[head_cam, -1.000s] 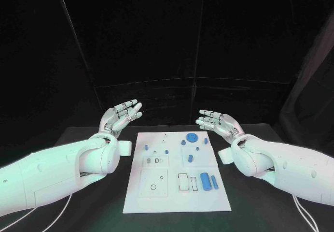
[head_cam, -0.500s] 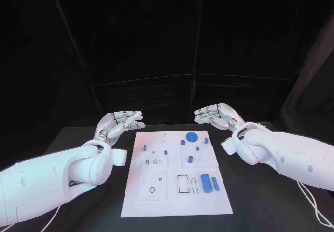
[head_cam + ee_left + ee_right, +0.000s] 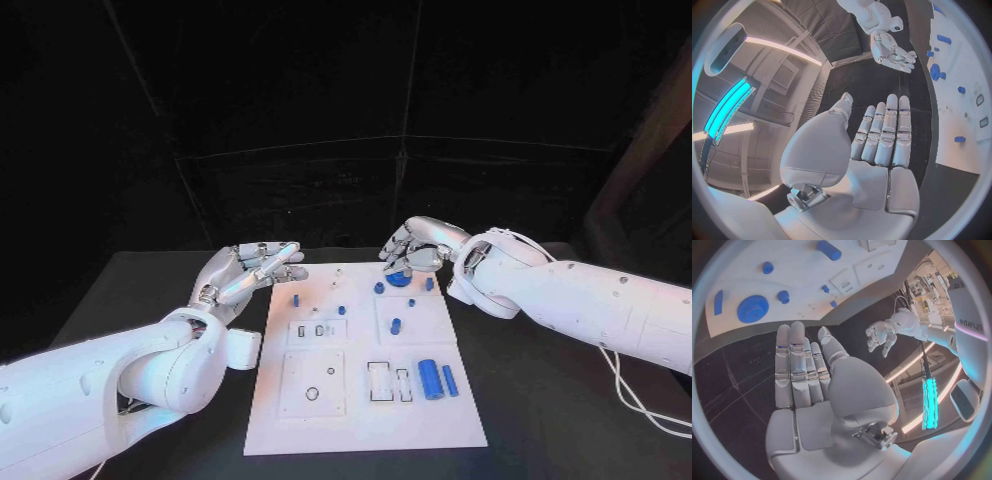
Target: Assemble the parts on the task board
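Right hand (image 3: 417,246) hovers over the task board's (image 3: 361,400) far edge, left hand (image 3: 248,270) beside it.

Since a second ago the right hand (image 3: 415,245) comes forward and inward from beside the task board (image 3: 361,420) to hang over its far edge, just above the round blue part (image 3: 397,280), palm turned down. The left hand (image 3: 248,268) moves level toward the board's far left corner, fingers stretched out straight and empty.
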Robot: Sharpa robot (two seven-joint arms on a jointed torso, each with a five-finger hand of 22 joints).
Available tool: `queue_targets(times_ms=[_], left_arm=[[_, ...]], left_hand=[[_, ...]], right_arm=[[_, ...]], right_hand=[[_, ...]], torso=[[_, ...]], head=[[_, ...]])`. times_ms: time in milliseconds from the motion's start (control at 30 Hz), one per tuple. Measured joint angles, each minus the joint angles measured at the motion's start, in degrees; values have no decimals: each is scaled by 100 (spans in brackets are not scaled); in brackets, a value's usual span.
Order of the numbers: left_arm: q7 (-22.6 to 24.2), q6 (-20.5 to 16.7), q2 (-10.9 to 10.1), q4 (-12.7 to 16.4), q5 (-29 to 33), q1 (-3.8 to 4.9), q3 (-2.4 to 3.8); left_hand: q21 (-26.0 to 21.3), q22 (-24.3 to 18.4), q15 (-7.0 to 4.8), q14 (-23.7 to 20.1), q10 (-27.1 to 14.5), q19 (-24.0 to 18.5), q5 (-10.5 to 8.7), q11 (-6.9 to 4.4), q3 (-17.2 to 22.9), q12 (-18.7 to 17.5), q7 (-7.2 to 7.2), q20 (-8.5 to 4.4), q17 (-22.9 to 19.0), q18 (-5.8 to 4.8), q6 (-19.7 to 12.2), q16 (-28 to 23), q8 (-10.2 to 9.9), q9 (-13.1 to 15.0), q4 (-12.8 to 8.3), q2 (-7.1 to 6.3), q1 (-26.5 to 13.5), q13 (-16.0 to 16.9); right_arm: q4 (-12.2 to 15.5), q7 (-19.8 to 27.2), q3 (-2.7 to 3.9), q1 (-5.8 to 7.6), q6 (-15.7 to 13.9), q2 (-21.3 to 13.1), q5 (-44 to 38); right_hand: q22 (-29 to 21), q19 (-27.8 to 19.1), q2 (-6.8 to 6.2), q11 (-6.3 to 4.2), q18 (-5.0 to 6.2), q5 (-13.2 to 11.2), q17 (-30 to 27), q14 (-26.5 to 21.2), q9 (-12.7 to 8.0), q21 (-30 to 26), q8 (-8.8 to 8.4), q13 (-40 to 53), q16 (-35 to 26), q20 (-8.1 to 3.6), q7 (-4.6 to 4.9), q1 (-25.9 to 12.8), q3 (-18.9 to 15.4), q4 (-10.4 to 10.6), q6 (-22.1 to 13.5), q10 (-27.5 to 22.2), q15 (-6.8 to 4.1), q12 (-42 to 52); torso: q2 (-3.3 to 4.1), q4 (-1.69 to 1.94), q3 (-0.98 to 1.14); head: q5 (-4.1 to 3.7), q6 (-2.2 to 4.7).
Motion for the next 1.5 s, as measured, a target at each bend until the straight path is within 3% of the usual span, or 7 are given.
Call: queue_targets(times_ms=[100, 300, 567, 900, 1333, 1400, 1500], left_arm=[[-16, 36, 0, 40, 0, 0, 0], [-50, 99, 0, 43, 0, 10, 0], [-82, 153, 9, 27, 0, 23, 2], [-123, 194, 25, -7, 1, 29, 2], [-166, 219, 27, -16, 1, 39, 2], [-171, 221, 27, -18, 1, 42, 2], [-180, 226, 23, -17, 1, 46, 2]], left_hand=[[-32, -10, 0, 0, -23, 17, 0, 23, -6, -21, 0, 17, 0, 0, 0, -22, -17, -2, -5, 0, 0, -5], [-32, -18, 0, 0, -23, 17, 0, 23, -21, -21, 0, 17, -1, -1, 0, -22, -17, -2, -21, 0, 0, -5], [-62, -31, 20, -21, -43, 17, 0, 43, -21, -49, 21, 17, -1, -2, -22, -47, -44, -1, -21, 26, -26, -4], [-62, -46, 20, -21, -64, 17, 0, 63, -46, -94, 41, 17, -2, -3, -43, -73, -93, -1, -46, 26, -26, -4], [-84, -51, 20, -20, -63, 17, 0, 63, -53, -115, 41, 18, 3, -3, -42, -93, -93, -5, -53, 26, -26, -3], [-87, -52, 20, -21, -63, 17, 0, 63, -53, -115, 41, 18, 3, -4, -42, -93, -99, -5, -53, 26, -26, -3], [-87, -57, 20, -21, -63, 17, 0, 63, -53, -115, 41, 18, 3, -4, -42, -93, -113, -5, -53, 26, -26, -3]], right_arm=[[2, -303, 6, 11, 129, 52, -564], [-17, -800, 20, 47, 381, 153, -1443], [-55, -1063, 23, 63, 662, 247, -1967], [-171, -1125, 25, 66, 857, 379, -2186], [-340, -1094, 25, 67, 989, 521, -2259], [-355, -1088, 25, 67, 1001, 533, -2262], [-388, -1079, 25, 67, 1023, 550, -2268]], right_hand=[[223, 116, -51, -22, 1, 0, 278, 61, 0, 385, -52, 5, 416, -77, -29, -51, 0, 0, 29, 17, -60, 0], [579, 103, -95, -56, 0, 0, 804, 59, -6, 943, -80, 7, 1236, -108, -29, -95, 16, -16, 28, -189, -59, 0], [1205, -3, -95, -20, 0, 0, 1388, 59, -6, 1736, -81, 11, 2152, -68, -37, -95, 167, -20, -23, -332, -59, 0], [2394, 226, -117, 0, 0, -19, 1879, 58, -6, 2690, -80, 10, 2901, -48, -37, -118, 439, -6, -63, -394, -59, 0], [2850, 289, -59, 0, -4, -100, 2390, 58, -6, 3047, -80, 5, 3489, -25, -37, -176, 731, -11, -63, -393, -59, 0], [2910, 289, -56, 0, -95, -140, 2453, 58, -6, 3097, -80, 5, 3563, -26, -37, -179, 787, -2, -63, -393, -59, 0], [2963, 289, -56, 0, -94, -186, 2500, 58, -6, 3150, -80, 5, 3631, -25, -37, -179, 898, -6, -63, -393, -59, 0]], torso=[[63, 30, -8], [175, 67, -19], [265, 90, -34], [315, 104, -39], [358, 104, -42], [364, 108, -44], [373, 114, -48]], head=[[-24, 9], [-54, 19], [-71, 41], [-76, 51], [-57, 43], [-55, 42], [-47, 42]])
